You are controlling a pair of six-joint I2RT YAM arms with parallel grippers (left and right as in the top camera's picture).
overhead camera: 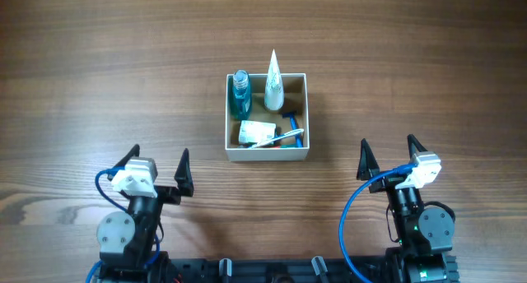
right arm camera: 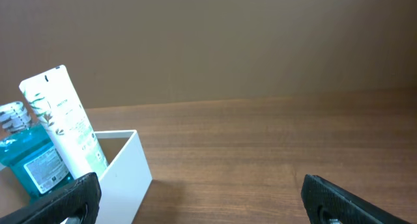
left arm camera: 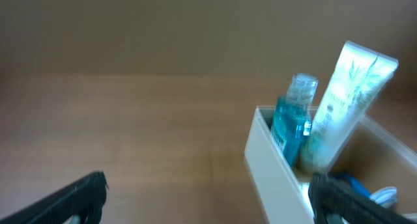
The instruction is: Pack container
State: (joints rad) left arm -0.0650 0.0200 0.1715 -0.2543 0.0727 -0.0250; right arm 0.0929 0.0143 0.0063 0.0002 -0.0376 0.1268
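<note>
The container point(overhead camera: 267, 155), a square white-walled box with a tan inside, sits mid-table. In it stand a blue bottle point(overhead camera: 240, 92) and a white tube point(overhead camera: 273, 81); a small white packet point(overhead camera: 252, 132), a blue razor point(overhead camera: 291, 121) and a toothbrush point(overhead camera: 277, 140) lie inside. My left gripper point(overhead camera: 160, 169) is open and empty, near the front edge, left of the container. My right gripper point(overhead camera: 389, 158) is open and empty at the front right. The left wrist view shows the container point(left arm camera: 270, 159), the bottle point(left arm camera: 292, 120) and the tube point(left arm camera: 342, 100). The right wrist view shows the container point(right arm camera: 130, 172), the tube point(right arm camera: 65, 123) and the bottle point(right arm camera: 29, 159).
The wooden table point(overhead camera: 99, 69) surrounds the container on all sides. The arm bases and blue cables point(overhead camera: 350, 225) sit along the front edge.
</note>
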